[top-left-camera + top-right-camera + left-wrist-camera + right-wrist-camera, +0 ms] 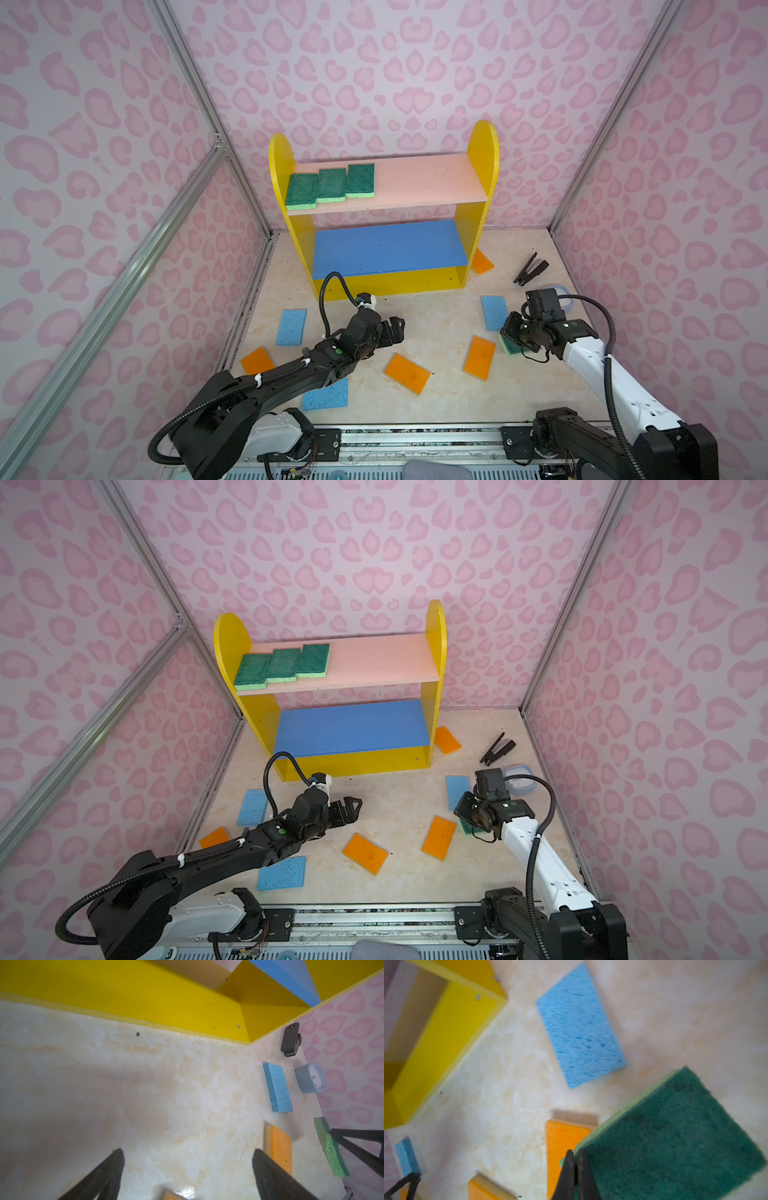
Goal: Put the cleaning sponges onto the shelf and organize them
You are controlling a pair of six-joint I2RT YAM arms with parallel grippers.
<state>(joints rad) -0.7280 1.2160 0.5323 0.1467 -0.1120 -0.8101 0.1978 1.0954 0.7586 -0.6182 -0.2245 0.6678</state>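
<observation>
The right gripper (575, 1154) is pressed together on a corner of the green sponge (675, 1136), holding it tilted over an orange sponge (562, 1142) and near a blue sponge (579, 1026). The left gripper (188, 1151) is spread wide and empty above the table (436, 316). Three green sponges (330, 185) lie side by side at the left end of the pink upper board (428, 178) of the shelf (484, 166).

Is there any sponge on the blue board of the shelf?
No, the three green sponges lie side by side on the pink upper board, and the blue middle board holds no sponge.
</observation>
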